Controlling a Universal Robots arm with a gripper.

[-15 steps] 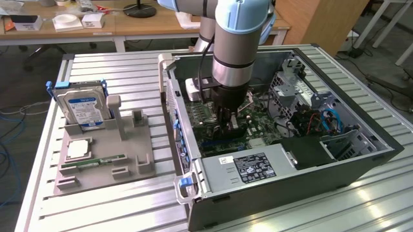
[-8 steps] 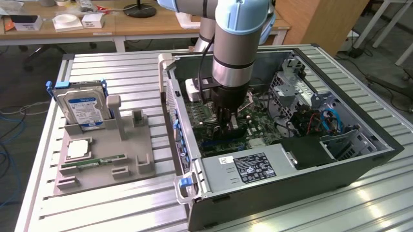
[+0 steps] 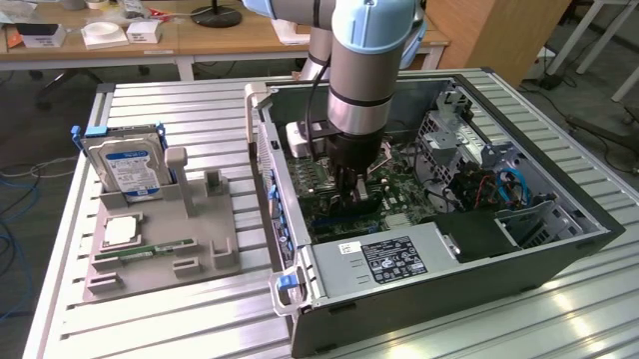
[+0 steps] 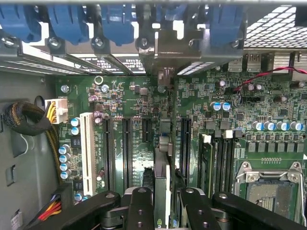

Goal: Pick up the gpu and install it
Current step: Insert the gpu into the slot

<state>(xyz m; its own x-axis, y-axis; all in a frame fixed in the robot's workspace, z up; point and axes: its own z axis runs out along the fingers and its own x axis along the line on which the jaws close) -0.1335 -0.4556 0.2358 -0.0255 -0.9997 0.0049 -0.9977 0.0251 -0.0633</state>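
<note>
The robot arm reaches straight down into the open computer case that lies on its side on the metal worktop. The case sits toward the worktop's edge on the exterior view's right.

The hand is low over the green board inside the case. Its 2 black fingers stand partly open, with a thin card pinched between them. That card is the gpu. It stands on its edge, and the fingers press on its 2 flat sides. In the wrist view the gpu runs in line with the long black slots on the board, and it sits between 2 of them. Its far end reaches toward the metal back wall of the case, where the blue clips are. I cannot tell if the gpu is pushed all the way down into a slot. In the exterior view the hand hides most of the gpu.

Beside the slots there is a square silver socket and a white long slot. A bundle of yellow and black wires goes into a white plug near the side of the case.

A grey parts tray sits on the worktop on the exterior view's left of the case, just beside it. A silver hard drive with a blue label stands up in the tray. A narrow green memory stick stands on its long edge in the tray, near a square chip.
</note>
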